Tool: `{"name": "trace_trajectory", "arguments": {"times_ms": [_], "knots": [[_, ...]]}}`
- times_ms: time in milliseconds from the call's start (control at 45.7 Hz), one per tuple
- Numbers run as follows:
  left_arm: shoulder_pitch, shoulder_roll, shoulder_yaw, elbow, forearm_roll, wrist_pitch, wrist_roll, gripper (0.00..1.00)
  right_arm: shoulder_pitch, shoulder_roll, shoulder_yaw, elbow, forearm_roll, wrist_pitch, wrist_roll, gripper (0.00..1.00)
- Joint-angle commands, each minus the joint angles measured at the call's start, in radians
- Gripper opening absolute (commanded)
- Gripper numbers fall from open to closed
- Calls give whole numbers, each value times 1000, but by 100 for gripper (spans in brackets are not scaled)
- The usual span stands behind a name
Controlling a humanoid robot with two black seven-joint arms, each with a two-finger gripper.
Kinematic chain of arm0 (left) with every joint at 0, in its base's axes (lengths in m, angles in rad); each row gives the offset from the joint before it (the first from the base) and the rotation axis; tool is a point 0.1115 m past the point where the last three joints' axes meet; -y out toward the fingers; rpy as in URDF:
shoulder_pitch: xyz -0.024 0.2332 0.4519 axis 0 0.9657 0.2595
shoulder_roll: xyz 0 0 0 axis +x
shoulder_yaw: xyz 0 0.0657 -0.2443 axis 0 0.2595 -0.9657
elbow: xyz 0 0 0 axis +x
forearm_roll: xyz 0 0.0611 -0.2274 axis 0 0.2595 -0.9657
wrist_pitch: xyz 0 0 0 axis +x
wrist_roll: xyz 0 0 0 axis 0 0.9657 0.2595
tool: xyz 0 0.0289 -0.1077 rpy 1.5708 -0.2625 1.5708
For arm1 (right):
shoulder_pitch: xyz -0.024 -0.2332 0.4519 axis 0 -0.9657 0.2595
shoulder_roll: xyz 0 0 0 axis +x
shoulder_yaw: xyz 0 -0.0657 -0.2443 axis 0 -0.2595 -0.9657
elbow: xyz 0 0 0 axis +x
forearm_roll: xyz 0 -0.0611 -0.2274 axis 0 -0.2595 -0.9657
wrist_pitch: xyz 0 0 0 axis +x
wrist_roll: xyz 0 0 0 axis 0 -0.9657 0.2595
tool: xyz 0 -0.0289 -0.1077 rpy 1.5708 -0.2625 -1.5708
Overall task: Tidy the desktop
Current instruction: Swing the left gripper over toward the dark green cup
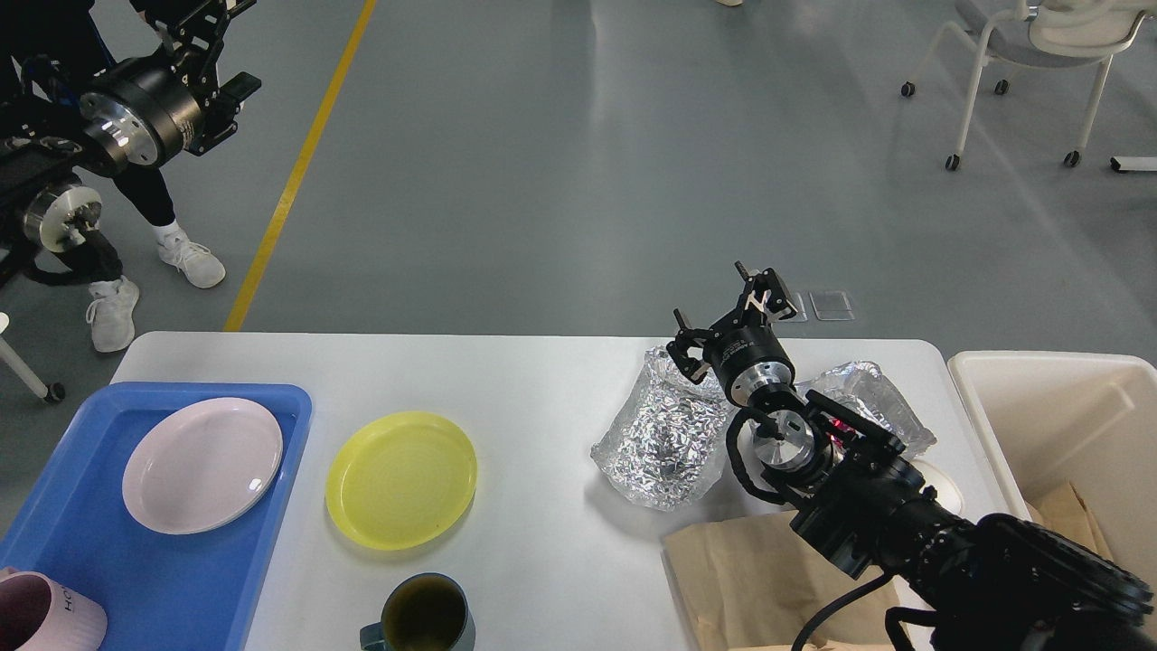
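The desktop [542, 389] was seen as a large white slab with rounded corners, filling the lower half of the head view. It was judged rigid, heavy and smooth; it is not itself to be lifted, and only the items on it are to be taken hold of.

A blue tray [280, 470] lay at the left end and carried a pale pink plate [202, 464] and, at its near corner, a pink mug [45, 619]. Just beside the tray a yellow plate [400, 479] lay flat on the bare surface. It was judged light, stiff and somewhat slippery, best gripped at the raised rim. A dark green mug [425, 617] stood at the near edge, holding dark liquid; a spill risk was noted, so it should be kept upright. Two crumpled foil containers [664, 438] lay right of centre, judged very light and easily crushed, to be pinched gently at an edge. Brown paper [750, 579] lay near them, partly hidden by the arm. A cream bin [1048, 407] stood at the right end.

The left gripper [203, 18] was raised well above and left of the table; it was cut by the frame edge, so its opening could not be told. The right gripper [734, 312] was held above the foil with its fingers spread apart and nothing between them.
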Motion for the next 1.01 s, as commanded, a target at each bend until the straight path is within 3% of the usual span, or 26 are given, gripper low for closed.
{"name": "trace_trajectory", "arguments": {"times_ms": [0,66,153,372,525,985], "knots": [[-130,-72,368,-91,1,-25,0,100,0,0,0,0,0,0,0,100],[-210,-82,489,-237,1,-69,-1,100,0,0,0,0,0,0,0,100],[-264,-92,508,-342,4,-137,0,100,0,0,0,0,0,0,0,100],[-327,-194,497,-372,4,-292,0,100,0,0,0,0,0,0,0,100],[-337,-258,499,-373,4,-301,0,100,0,0,-2,0,0,0,0,100],[-354,-254,514,-373,4,-303,0,100,0,0,0,2,0,0,0,100]]}}
